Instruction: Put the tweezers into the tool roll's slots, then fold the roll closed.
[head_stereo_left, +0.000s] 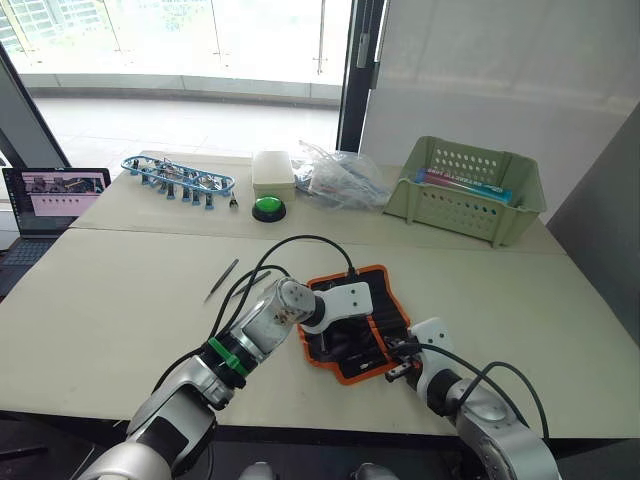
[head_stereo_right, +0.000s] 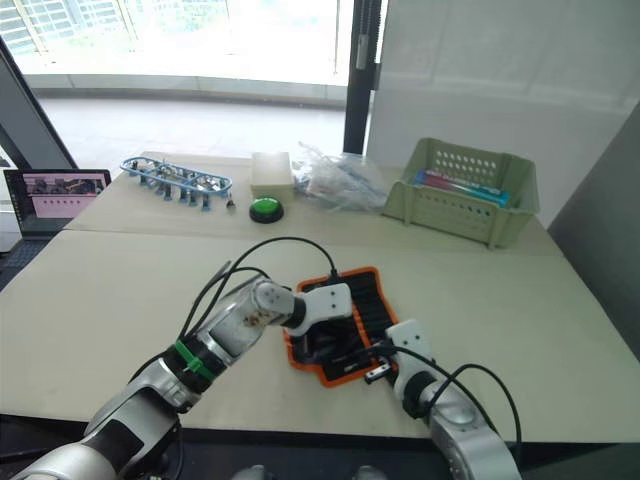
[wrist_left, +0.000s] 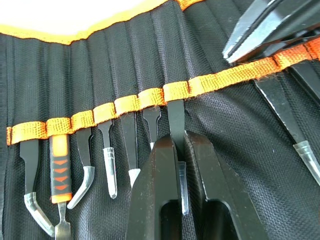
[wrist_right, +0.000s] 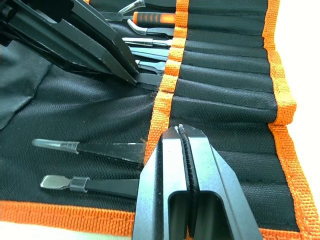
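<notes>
The tool roll (head_stereo_left: 372, 288) lies open on the table, black with orange edging and an orange slot strip (wrist_left: 127, 104). Several tweezers (wrist_left: 129, 145) stand in its slots. My left gripper (wrist_left: 181, 141) reaches over the roll's middle and is shut on one slotted pair of tweezers (wrist_left: 175, 117) just below the strip. My right gripper (wrist_right: 181, 131) is at the roll's near right edge, shut, its tips on the strip; I cannot tell whether it pinches the fabric. Two more tweezers (head_stereo_left: 222, 280) lie loose on the table, left of the roll.
A green basket (head_stereo_left: 470, 190) stands at the back right. A blue rack of clips (head_stereo_left: 178, 178), a white box (head_stereo_left: 272, 170), a green button (head_stereo_left: 268, 207) and a plastic bag (head_stereo_left: 345, 178) line the back. A laptop (head_stereo_left: 55, 195) sits far left.
</notes>
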